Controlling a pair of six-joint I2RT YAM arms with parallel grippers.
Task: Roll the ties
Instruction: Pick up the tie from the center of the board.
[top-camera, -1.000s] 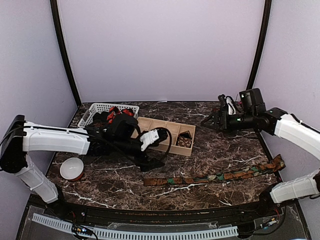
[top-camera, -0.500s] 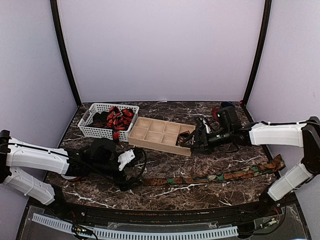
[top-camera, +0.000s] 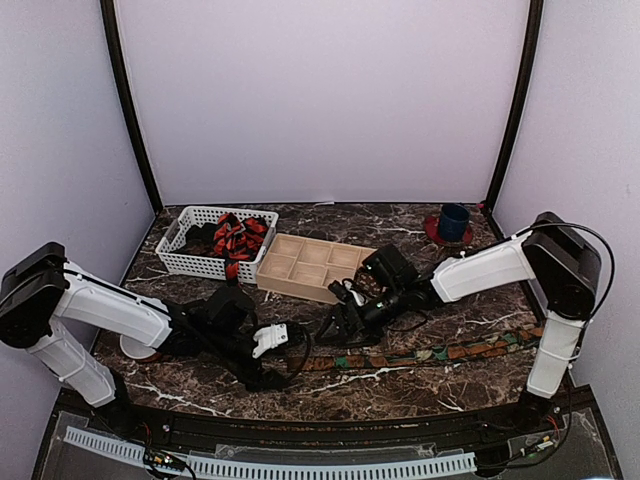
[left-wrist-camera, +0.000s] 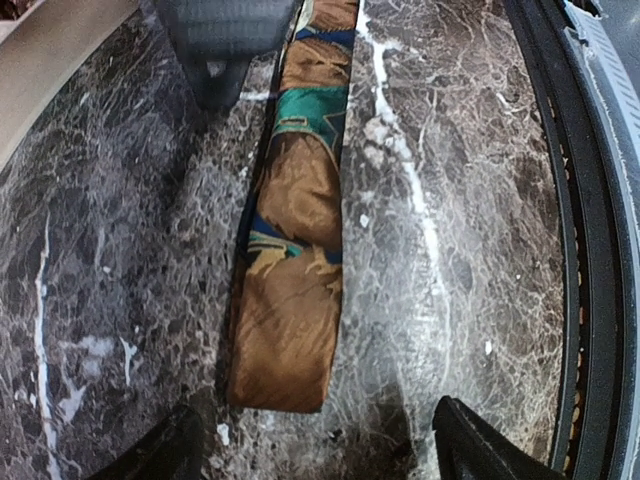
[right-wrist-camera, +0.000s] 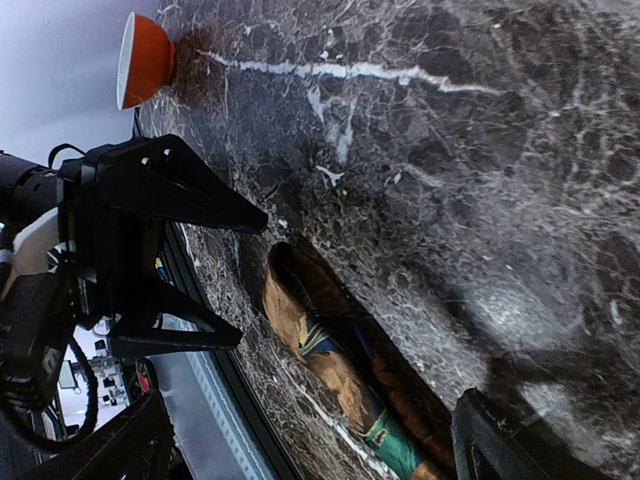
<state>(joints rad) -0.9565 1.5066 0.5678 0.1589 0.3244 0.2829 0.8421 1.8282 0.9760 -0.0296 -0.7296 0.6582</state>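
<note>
We find the left end effector (left-wrist-camera: 315, 450) gaping astride the flat brown-orange tie (left-wrist-camera: 290, 300), the right end effector (top-camera: 338, 325) wide open just beyond; rolling unstarted, red-and-black ties (top-camera: 237, 238) wait in the white basket (top-camera: 190, 215)

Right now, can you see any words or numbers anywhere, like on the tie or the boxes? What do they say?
None: no word, number or sign can be read in any view.
The tie has only green and blue patches on brown, no letters.
The wooden tray, the white basket and the bowl show no print.
</note>
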